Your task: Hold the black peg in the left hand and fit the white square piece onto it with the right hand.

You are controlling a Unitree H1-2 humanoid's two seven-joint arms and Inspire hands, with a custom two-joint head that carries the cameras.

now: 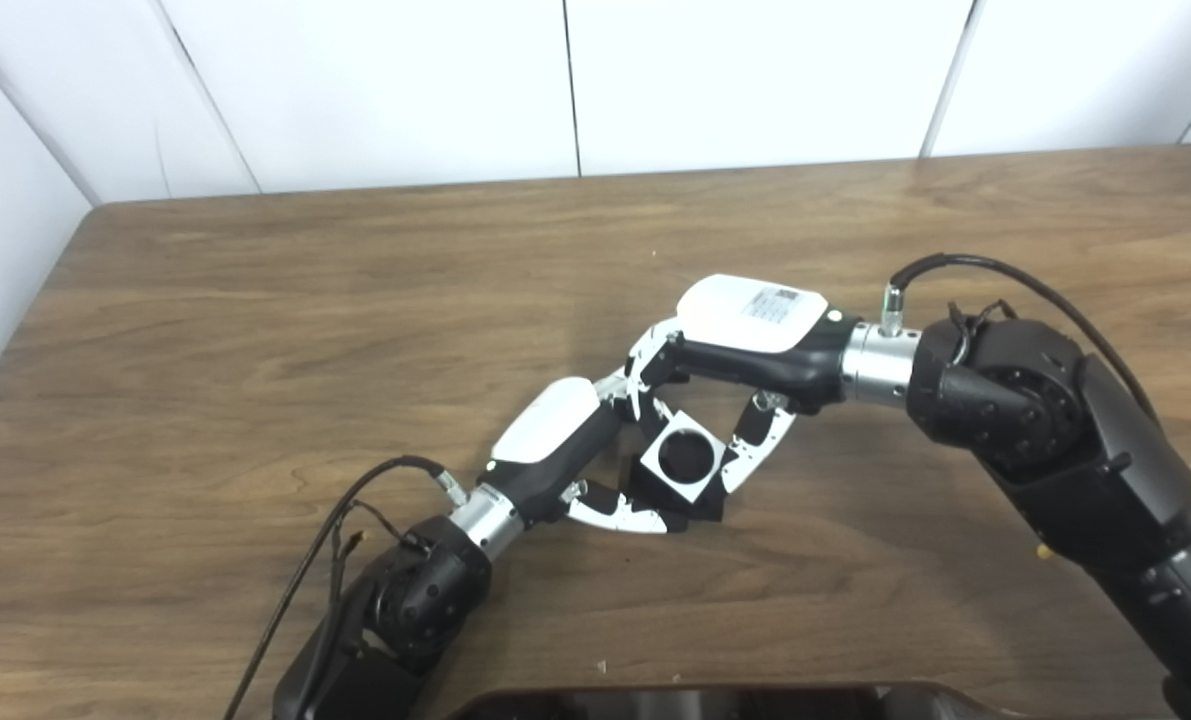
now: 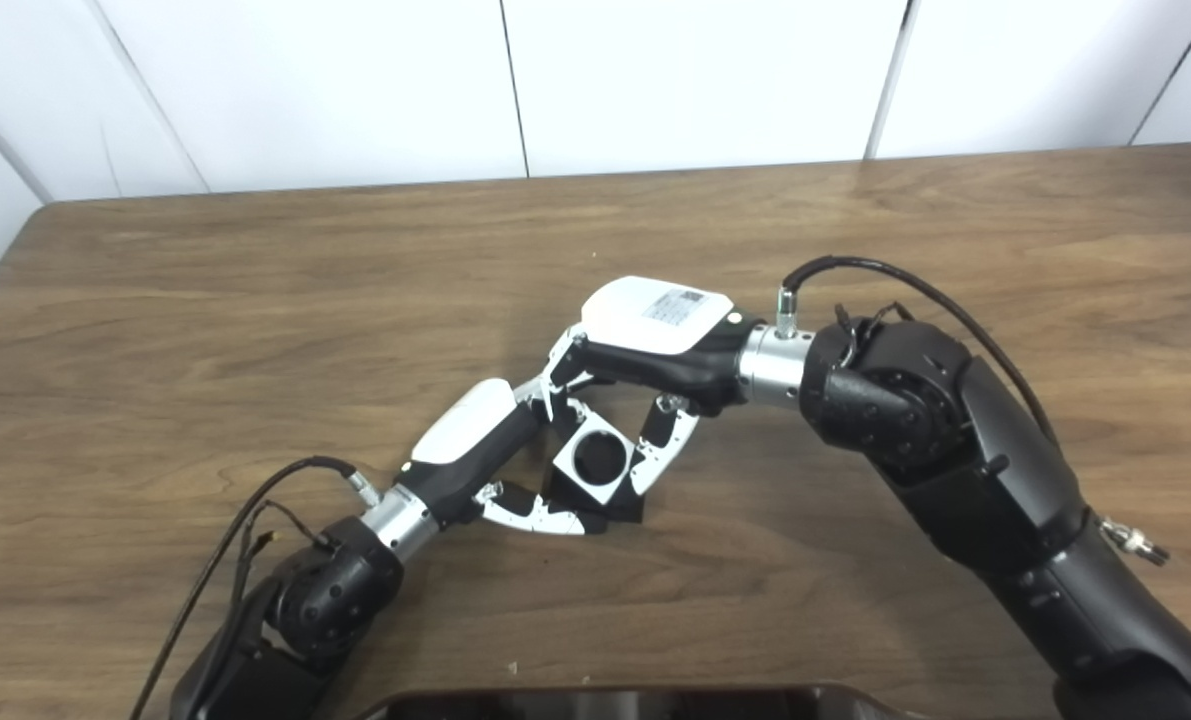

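Note:
The white square piece (image 1: 684, 456) sits in the middle of the table with its round hole filled by the black peg, whose black base (image 1: 692, 508) shows under it. My left hand (image 1: 565, 450) is closed on the peg's base from the left, thumb below. My right hand (image 1: 740, 350) comes in from the right and its fingers (image 1: 761, 438) pinch the white piece from above and from its right side. The two hands touch above the piece. The same scene shows in the right eye view, with the piece (image 2: 596, 458) between the hands.
The brown wooden table (image 1: 255, 300) has white wall panels behind it. Black cables (image 1: 1005, 270) loop off both wrists. A dark edge (image 1: 675, 700) shows at the bottom centre of the picture.

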